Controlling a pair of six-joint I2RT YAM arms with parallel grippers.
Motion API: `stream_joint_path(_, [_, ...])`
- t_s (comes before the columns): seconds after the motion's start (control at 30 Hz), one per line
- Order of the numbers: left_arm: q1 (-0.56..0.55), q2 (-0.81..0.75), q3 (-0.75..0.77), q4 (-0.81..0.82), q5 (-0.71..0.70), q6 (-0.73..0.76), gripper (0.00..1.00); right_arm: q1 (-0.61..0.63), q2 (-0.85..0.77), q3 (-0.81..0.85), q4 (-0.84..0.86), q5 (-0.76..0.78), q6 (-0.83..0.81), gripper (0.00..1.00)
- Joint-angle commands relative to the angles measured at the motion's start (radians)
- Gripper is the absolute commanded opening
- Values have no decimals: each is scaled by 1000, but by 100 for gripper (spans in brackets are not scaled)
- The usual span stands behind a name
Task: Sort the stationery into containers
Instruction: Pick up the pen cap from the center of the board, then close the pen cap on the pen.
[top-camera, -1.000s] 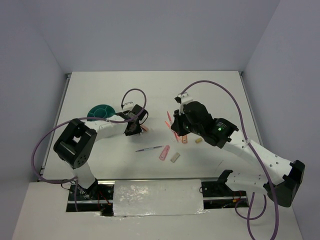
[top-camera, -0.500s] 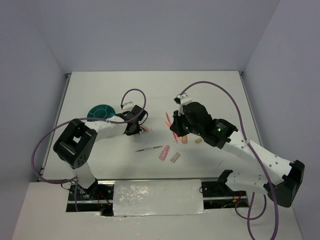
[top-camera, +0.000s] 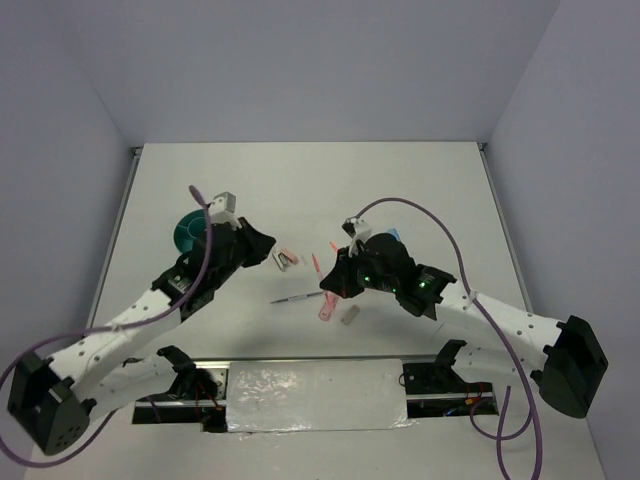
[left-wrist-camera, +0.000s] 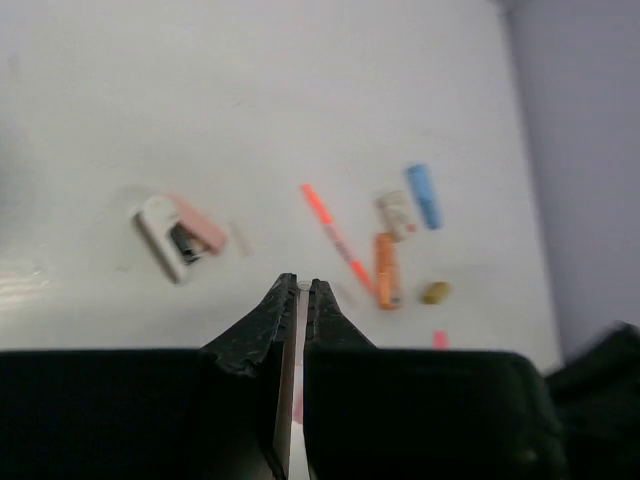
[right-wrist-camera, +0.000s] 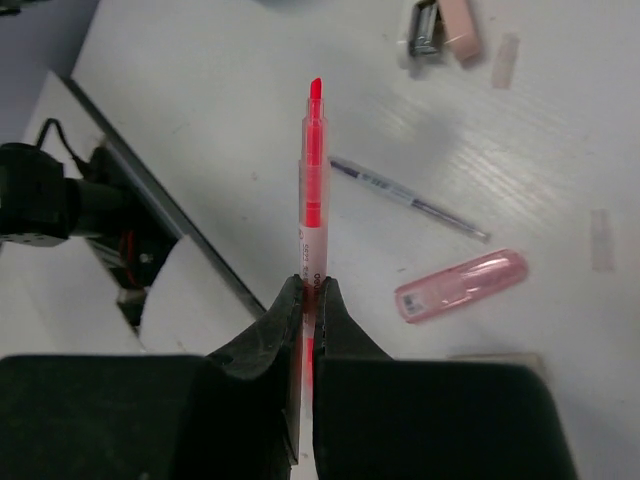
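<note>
My right gripper (top-camera: 328, 284) (right-wrist-camera: 309, 290) is shut on a pink pen (right-wrist-camera: 313, 190) and holds it above the table, tip pointing away from the fingers. Below it lie a thin grey pen (top-camera: 298, 297) (right-wrist-camera: 410, 200), a pink eraser (top-camera: 328, 310) (right-wrist-camera: 460, 285) and a tan eraser (top-camera: 349, 317). My left gripper (top-camera: 268, 247) (left-wrist-camera: 301, 285) is shut, with nothing clearly in it, near a pink and white clip (top-camera: 285, 259) (left-wrist-camera: 180, 232). The teal organiser (top-camera: 187, 230) sits behind the left arm, partly hidden.
The left wrist view shows a second pink pen (left-wrist-camera: 335, 240), an orange pen (left-wrist-camera: 386, 270), a blue eraser (left-wrist-camera: 424, 195), a grey eraser (left-wrist-camera: 394, 212) and a small tan piece (left-wrist-camera: 434, 292) on the table. The table's front edge (right-wrist-camera: 150, 190) lies close to the right gripper.
The left arm has lifted its gripper well up from the table, still near the pink and white clip. The right gripper has moved nearer and to the left, carrying the pink pen.
</note>
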Motion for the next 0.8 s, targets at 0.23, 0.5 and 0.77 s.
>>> stream_joint_path(0.23, [-12,-310,-249,575,274,15,0,128,7,-73,484,-120,184,0])
stream_joint_path(0.5, [-12,-395,-303,640,270,4,0,177,31,-41,446,-61,204,0])
stream_joint_path(0.77, [-12,-382,-312,671,279,-16,0,196,74,-8,449,-59,196,0])
